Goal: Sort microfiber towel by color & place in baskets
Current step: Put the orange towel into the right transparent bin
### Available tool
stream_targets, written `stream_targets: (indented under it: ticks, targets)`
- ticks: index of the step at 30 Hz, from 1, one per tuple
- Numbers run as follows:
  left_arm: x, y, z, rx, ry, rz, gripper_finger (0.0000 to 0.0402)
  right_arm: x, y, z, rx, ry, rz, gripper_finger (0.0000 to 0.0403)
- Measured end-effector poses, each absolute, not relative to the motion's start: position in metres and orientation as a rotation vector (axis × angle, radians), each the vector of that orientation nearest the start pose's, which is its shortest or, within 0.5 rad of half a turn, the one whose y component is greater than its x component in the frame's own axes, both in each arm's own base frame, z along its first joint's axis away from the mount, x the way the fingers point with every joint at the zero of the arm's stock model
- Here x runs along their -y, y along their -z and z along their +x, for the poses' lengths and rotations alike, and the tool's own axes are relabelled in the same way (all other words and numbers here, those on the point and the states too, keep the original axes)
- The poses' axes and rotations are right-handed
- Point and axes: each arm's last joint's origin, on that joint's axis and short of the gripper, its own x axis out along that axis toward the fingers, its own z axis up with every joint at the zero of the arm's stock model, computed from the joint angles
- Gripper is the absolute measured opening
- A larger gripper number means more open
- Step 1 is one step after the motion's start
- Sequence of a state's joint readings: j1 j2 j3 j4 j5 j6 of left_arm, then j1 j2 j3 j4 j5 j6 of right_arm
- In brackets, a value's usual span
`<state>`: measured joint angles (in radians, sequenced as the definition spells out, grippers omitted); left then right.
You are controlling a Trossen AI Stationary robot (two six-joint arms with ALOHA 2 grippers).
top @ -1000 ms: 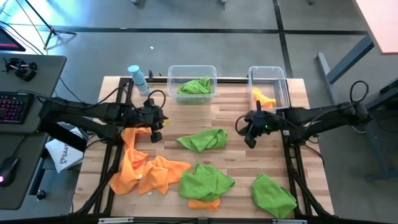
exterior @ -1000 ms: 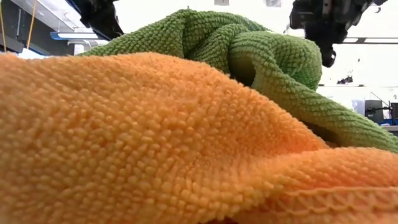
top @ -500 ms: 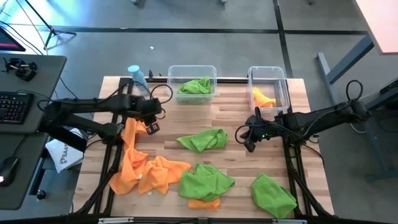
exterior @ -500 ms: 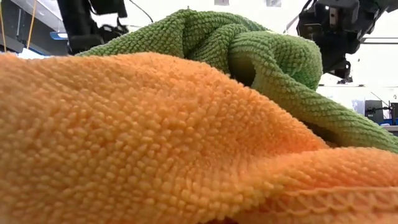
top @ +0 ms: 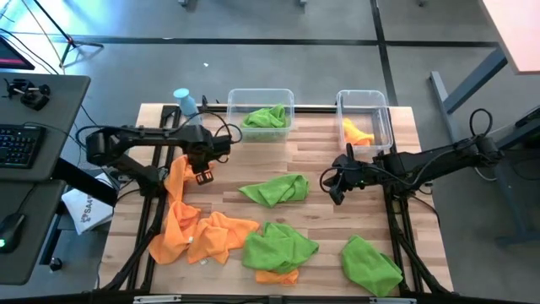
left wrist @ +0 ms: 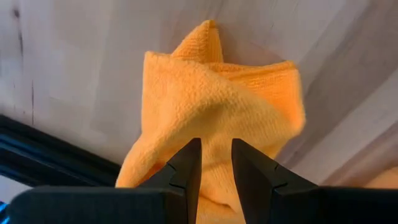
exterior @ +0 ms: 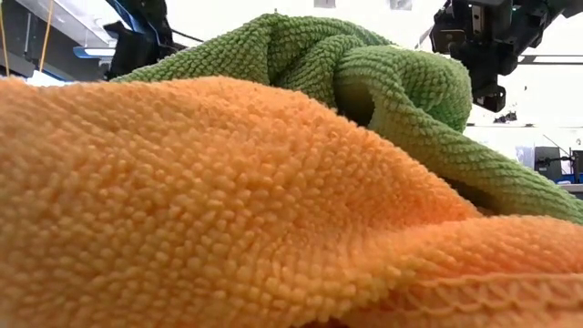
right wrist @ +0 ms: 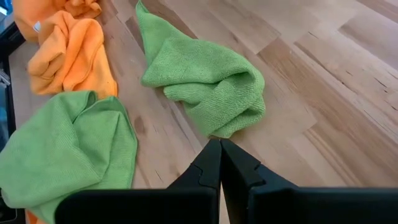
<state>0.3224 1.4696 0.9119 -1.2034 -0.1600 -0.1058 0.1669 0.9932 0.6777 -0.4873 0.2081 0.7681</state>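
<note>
Several orange and green microfiber towels lie crumpled on the wooden table. My left gripper (top: 205,174) points down over the far end of an orange towel (top: 177,184) at the table's left; its fingers are open by a narrow gap (left wrist: 216,163), and the towel (left wrist: 217,99) shows between them. I see no touch. My right gripper (top: 335,191) is shut (right wrist: 219,149) above bare wood, right of a green towel (top: 274,189). The wider basket (top: 289,95) at the far edge holds a green towel, the narrower basket (top: 339,105) an orange one.
More towels lie near the front edge: orange (top: 207,236), green (top: 278,245) and green (top: 371,263). A light-blue bottle (top: 184,101) stands at the far left corner. A desk with a keyboard (top: 17,145) is left of the table. Towels (exterior: 228,200) fill the low view.
My left gripper has tipped from nearly level to pointing down and has sunk toward the orange towel at the table's left, shifting a little toward the near edge. The towels have kept their places.
</note>
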Motion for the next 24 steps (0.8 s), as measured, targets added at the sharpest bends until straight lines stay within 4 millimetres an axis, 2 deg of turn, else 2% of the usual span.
stream_targets:
  ticks: [7, 14, 19, 24]
  targets:
    - [-0.075, -0.177, 0.211, -1.798, -0.367, -0.2, 0.0075, -0.026, -0.237, 0.192, -0.727, 0.336, 0.578, 0.0]
    - [-0.074, -0.175, 0.213, -1.796, -0.348, -0.229, 0.0007, -0.026, -0.237, 0.192, -0.728, 0.335, 0.577, 0.0]
    - [-0.068, -0.189, 0.209, -1.721, -0.362, -0.251, 0.0001, -0.029, -0.237, 0.192, -0.733, 0.318, 0.564, 0.0]
    - [-0.055, -0.22, 0.198, -1.554, -0.399, -0.28, 0.0, -0.034, -0.236, 0.191, -0.736, 0.309, 0.547, 0.0]
